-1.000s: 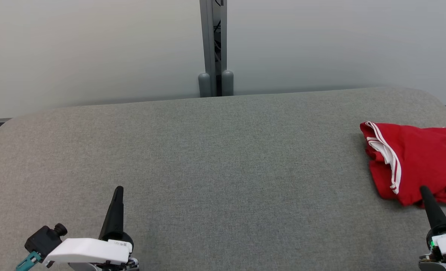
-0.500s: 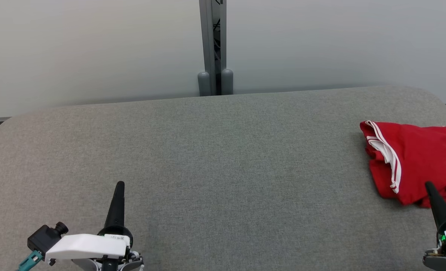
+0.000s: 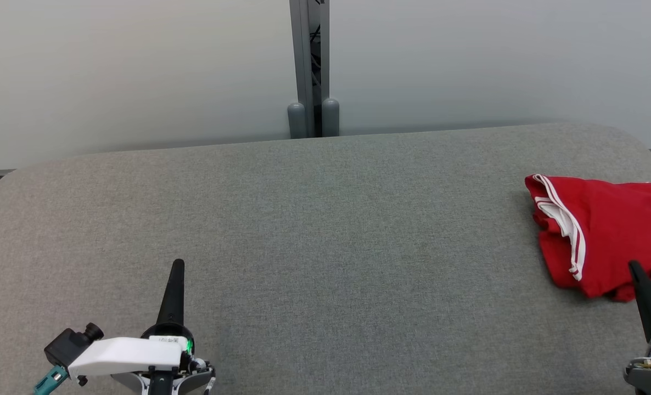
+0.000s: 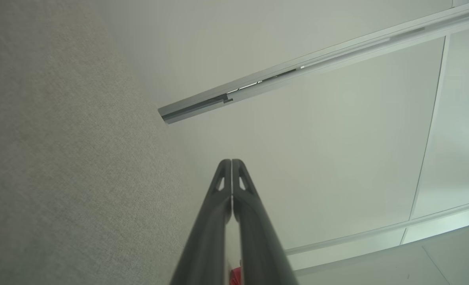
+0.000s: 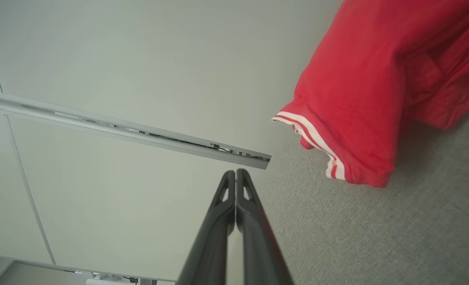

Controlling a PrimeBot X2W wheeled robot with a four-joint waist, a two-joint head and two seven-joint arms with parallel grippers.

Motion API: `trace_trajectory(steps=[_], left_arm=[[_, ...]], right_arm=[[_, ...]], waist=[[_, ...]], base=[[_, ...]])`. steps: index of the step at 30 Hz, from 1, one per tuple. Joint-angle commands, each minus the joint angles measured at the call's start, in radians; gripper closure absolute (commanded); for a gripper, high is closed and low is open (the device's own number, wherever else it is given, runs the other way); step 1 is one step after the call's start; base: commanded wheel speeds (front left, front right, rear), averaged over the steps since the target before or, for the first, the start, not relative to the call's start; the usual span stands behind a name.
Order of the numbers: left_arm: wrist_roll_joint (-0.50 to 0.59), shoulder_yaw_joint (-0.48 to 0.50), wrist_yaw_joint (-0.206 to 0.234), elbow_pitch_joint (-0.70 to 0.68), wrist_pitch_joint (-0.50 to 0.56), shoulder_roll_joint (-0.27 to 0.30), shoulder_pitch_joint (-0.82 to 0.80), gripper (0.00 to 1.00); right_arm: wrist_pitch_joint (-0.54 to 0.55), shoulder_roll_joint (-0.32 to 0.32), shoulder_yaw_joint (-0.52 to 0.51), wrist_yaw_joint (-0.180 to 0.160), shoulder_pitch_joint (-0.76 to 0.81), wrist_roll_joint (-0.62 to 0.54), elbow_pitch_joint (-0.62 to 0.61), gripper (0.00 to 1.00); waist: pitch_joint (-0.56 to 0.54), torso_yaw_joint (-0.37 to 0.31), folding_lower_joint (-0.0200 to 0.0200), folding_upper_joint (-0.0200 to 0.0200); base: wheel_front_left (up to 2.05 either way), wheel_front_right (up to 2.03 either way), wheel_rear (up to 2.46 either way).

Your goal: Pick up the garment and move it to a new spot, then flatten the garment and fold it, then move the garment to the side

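Head view — red garment (image 3: 611,233) on grey table (image 3: 325,219)

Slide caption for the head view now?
Red garment bunched on the grey table, far right; right gripper, shut, near it; left gripper, shut, far left.

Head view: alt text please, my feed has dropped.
A bunched red garment with white stripes lies at the far right of a grey padded table. Both grippers are shut and empty, the left gripper at lower left, the right gripper at lower right with its tip at the garment's near edge.
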Motion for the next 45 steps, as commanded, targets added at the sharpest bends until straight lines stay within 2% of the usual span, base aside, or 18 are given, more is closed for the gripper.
trace_trajectory(steps=[1,32,45], left_arm=[[-0.023,0.003,-0.011,-0.001,-0.004,0.001,-0.027,1.00],[-0.219,0.003,-0.046,0.024,-0.005,-0.033,-0.059,1.00],[-0.219,0.002,-0.046,0.024,-0.005,-0.033,-0.057,1.00]], right_arm=[[0.013,-0.008,-0.013,0.000,-0.019,0.029,0.004,1.00],[0.088,-0.006,-0.077,0.000,-0.056,0.247,0.056,1.00],[0.088,-0.003,-0.078,0.000,-0.057,0.240,0.055,1.00]], waist=[[0.001,0.000,0.0000,0.0000],[0.011,-0.004,0.0000,0.0000],[0.011,-0.004,0.0000,0.0000]], base=[[0.00,0.00,0.00],[0.00,0.00,0.00],[0.00,0.00,0.00]])
